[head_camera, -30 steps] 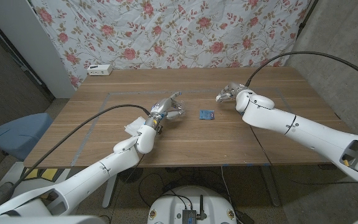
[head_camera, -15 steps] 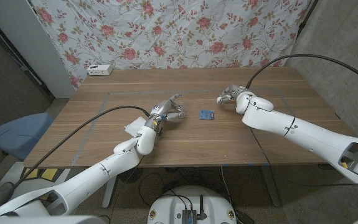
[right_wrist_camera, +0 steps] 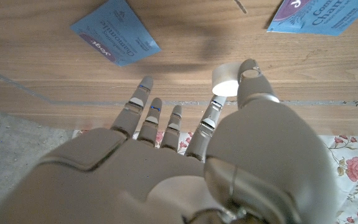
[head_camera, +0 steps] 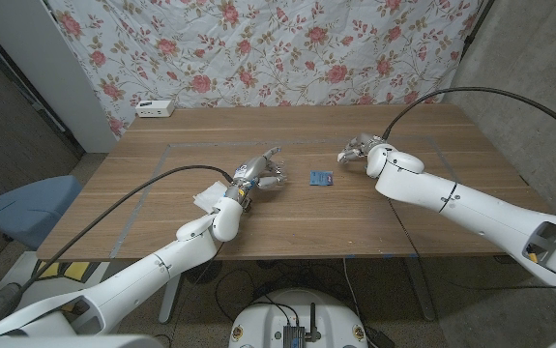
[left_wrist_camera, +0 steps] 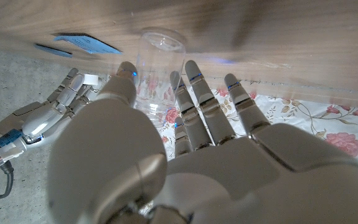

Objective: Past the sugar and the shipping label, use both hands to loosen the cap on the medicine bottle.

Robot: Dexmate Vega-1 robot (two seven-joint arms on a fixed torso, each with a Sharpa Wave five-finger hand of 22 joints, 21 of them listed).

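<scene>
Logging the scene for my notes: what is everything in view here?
clear bottle: one, transparent, in the left hand
white cap: one, at the right hand's thumb tip
packets: two, blue, mid-table between the hands
paper: one, white, beside the left forearm
device: one, white, table's far left corner
table: one, wooden
cloth: one, floral, behind the table
chair: one, blue, left of the table
left hand: holds the bottle
right hand: pinches the cap

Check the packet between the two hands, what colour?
Blue packet with white print, clearest in the right wrist view.
</scene>
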